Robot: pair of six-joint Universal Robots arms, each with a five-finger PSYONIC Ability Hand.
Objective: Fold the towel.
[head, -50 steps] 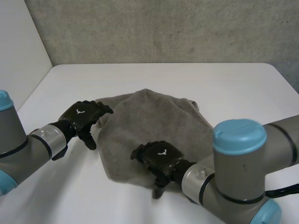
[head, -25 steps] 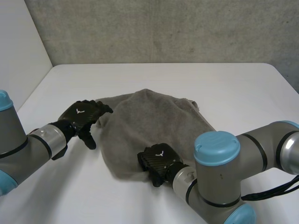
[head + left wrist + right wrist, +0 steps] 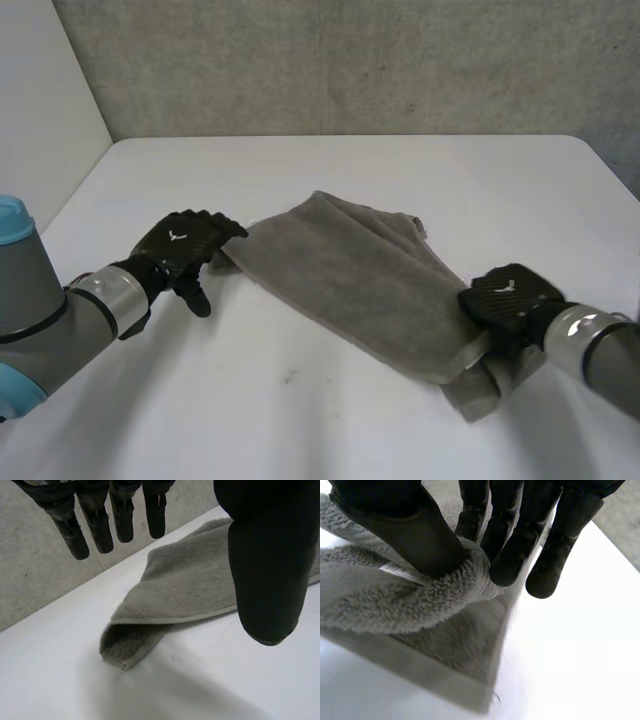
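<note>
Two hands work one grey towel [image 3: 365, 280], which lies in a long diagonal band across the middle of the white worktop [image 3: 300, 400]. The right hand [image 3: 508, 297] sits at the towel's near right end, where the cloth is bunched and doubled. Its thumb and fingers are curled in on a thick roll of pile and pinch it, probably so that this end can be carried over for a fold. The left hand [image 3: 183, 243] is at the opposite, far left corner, its fingers straight and relaxed with nothing in its grasp. It looks placed to pin or steady that corner while the other end is drawn taut.

The head view gives the whole layout but hides what either palm is doing. The right wrist view settles the grip: the thumb [image 3: 405, 530] presses a fold of towel against the fingers [image 3: 507, 555], with a flat layer lying on the worktop beneath. In the left wrist view that hand's fingers appear to hang clear above the cloth. Below them is a turned-under corner [image 3: 127, 650], which the head view does not make out.
</note>
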